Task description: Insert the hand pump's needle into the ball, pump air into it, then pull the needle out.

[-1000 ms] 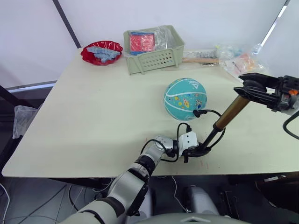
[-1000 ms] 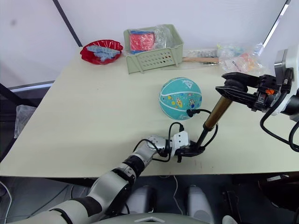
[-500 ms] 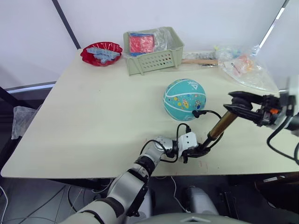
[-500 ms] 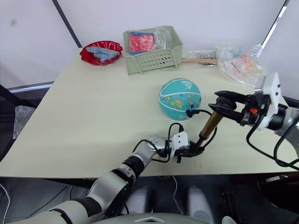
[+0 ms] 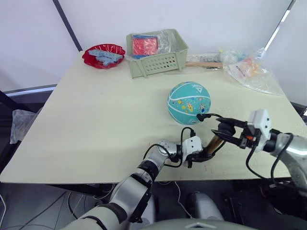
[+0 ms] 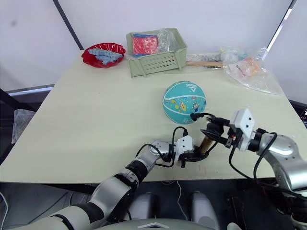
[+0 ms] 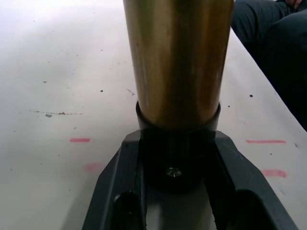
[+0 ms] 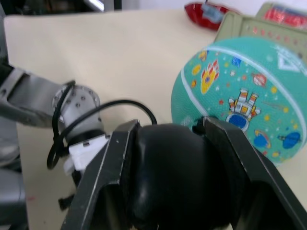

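Observation:
The teal ball rests on the table right of centre. The needle's black fitting sits against the ball's lower front; the pin itself is hidden. A thin black hose loops from it to the hand pump, which leans near the front edge. My left gripper is shut on the pump's black end cap, low on the table. My right gripper is shut on the black handle, close above the short bronze barrel.
At the back stand a green basket, a red bowl, a wooden-handled tool and plastic bags. The table's front edge runs just below the pump.
My right gripper has come down and to the left with the handle, pushing it toward the barrel, so less of the pump shows. My left gripper and the ball have stayed put.

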You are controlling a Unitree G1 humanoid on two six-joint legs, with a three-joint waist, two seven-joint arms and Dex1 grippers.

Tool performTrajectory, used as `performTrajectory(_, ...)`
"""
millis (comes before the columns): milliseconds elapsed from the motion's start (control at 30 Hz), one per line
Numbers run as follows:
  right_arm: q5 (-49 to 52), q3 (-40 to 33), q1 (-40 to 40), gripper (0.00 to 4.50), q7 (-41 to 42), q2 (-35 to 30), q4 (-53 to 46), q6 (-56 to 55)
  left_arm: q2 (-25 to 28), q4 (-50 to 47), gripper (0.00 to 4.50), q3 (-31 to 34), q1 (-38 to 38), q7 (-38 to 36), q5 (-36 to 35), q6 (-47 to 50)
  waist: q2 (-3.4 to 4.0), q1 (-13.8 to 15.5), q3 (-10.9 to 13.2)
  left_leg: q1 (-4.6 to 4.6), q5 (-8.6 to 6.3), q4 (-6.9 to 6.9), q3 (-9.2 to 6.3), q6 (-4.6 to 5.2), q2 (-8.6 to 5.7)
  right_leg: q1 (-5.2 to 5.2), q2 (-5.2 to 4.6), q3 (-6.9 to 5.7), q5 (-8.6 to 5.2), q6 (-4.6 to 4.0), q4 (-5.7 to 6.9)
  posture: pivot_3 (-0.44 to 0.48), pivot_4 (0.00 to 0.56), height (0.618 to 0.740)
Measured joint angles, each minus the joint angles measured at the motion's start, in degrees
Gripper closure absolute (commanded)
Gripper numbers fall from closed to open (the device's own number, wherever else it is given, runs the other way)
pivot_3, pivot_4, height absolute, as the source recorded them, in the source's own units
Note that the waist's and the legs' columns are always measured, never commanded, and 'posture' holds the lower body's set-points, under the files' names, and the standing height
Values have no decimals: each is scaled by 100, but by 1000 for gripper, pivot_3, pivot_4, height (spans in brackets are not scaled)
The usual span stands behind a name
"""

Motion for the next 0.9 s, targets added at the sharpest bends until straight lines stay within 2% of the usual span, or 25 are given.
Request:
performTrajectory(300, 237, -117, -228, 2871, 2, 17, -4, 295, 6, -5, 3349, 3, -7, -28, -10, 3, 3, 2, 3, -1, 0, 0, -1, 0, 0, -1, 3, 0, 8, -14, 0, 0, 150, 735)
performTrajectory(533, 969, -609, -719, 2871, 169, -443, -57, 1139, -21, -45, 3349, 11, -5, -75, -33, 3, 33, 15, 41, -14, 0, 0, 2, 0, -5, -6, 0, -1, 12, -21, 0, 0, 150, 735)
performTrajectory(900, 2294, -1582, -1659, 2871, 207, -1185, -166, 2272, -22, -68, 3349, 13, -4, -84, -34, 2, 41, 17, 61, -17, 0, 1, 1, 0, -6, -8, -2, 0, 12, -20, 0, 0, 150, 735)
